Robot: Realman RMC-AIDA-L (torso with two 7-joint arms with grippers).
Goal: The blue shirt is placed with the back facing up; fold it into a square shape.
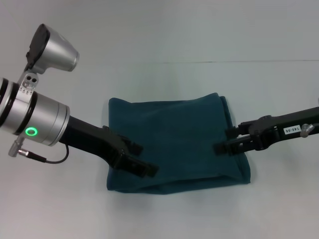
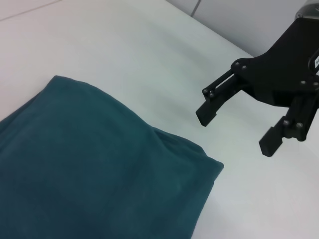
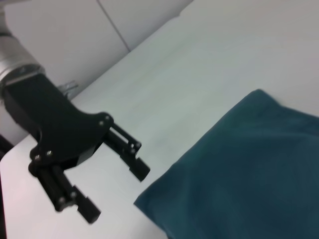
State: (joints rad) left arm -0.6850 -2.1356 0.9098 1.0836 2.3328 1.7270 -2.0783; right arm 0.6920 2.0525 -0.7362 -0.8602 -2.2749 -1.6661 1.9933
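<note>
The blue shirt (image 1: 174,139) lies folded into a rough square in the middle of the white table, plain side up. My left gripper (image 1: 144,159) hovers at its near-left edge, open and holding nothing. At the shirt's right edge my right gripper (image 1: 224,140) is open too, its fingers pointing at the cloth. The left wrist view shows a rounded corner of the shirt (image 2: 89,174) with the right gripper (image 2: 237,130) open beyond it. The right wrist view shows the shirt (image 3: 249,169) and the left gripper (image 3: 117,194) open beside its corner.
The white table (image 1: 199,40) stretches all around the shirt, with a seam or edge line at the back (image 1: 239,61). The left arm's silver wrist housing (image 1: 46,121) and a thin cable (image 1: 55,159) sit at the far left.
</note>
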